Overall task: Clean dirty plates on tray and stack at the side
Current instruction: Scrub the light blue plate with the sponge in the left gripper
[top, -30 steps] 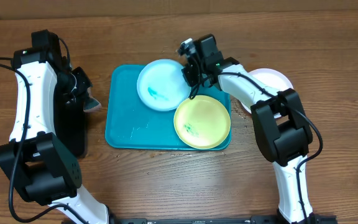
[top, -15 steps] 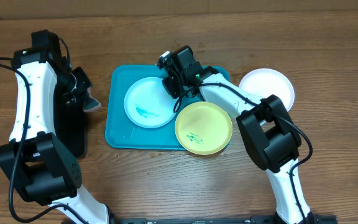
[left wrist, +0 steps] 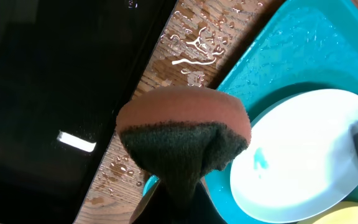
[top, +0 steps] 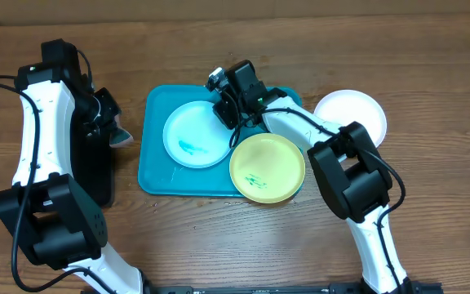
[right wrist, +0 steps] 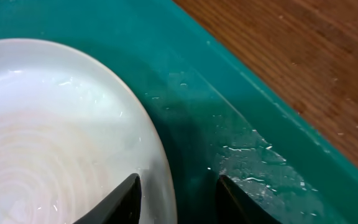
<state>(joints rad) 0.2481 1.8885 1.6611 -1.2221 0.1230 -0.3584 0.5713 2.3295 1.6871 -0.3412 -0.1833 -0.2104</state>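
Observation:
The turquoise tray (top: 157, 175) holds the pale blue plate (top: 194, 135), which has a teal smear, and the yellow-green plate (top: 268, 167), also smeared and overhanging the tray's front right corner. The white plate (top: 351, 114) lies on the table to the right of the tray. My right gripper (top: 227, 110) is open, and its fingers (right wrist: 179, 193) straddle the pale blue plate's right rim (right wrist: 73, 124) over the wet tray floor (right wrist: 241, 143). My left gripper (top: 114, 131) is shut on a brown and dark green sponge (left wrist: 185, 124), held left of the tray (left wrist: 303, 56). The pale blue plate (left wrist: 303, 155) shows there too.
A black rectangular tray (top: 96, 163) lies left of the turquoise tray, under my left arm, and fills the left of the left wrist view (left wrist: 42, 93). Water drops wet the wood (left wrist: 197, 43) between the two trays.
My right gripper has moved left and the pale blue plate has slid left with it across the tray. The yellow-green plate shifted slightly. The left arm has not moved.

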